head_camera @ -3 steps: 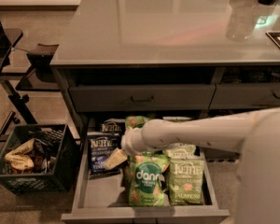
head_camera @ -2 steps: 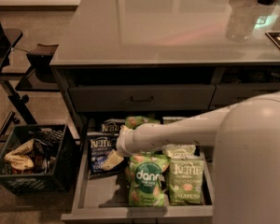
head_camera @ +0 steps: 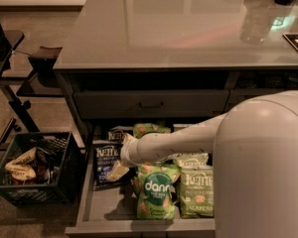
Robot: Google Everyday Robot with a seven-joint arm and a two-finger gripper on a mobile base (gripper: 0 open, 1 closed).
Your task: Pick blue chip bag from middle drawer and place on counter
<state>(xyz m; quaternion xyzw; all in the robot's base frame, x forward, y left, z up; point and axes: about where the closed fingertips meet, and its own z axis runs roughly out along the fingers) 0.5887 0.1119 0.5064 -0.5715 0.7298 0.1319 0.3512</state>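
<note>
Camera view gives us the gripper [head_camera: 123, 158] on the robot's 1 arm, low in the middle drawer [head_camera: 107, 207] over the right edge of the blue chip bag [head_camera: 104, 155]; it is spread and not pinching anything. The bag lies flat at the drawer's left side, just left of the gripper in this view, long axis running front to back, green bags [head_camera: 156, 197] to its right. We judge the grasp needs a slight leftward shift, then a lift to the counter [head_camera: 179, 33] above.

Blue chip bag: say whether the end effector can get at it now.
Probably yes: the middle drawer stands open, the end effector hangs right at the blue chip bag, and the green bags lie beside it.
</note>
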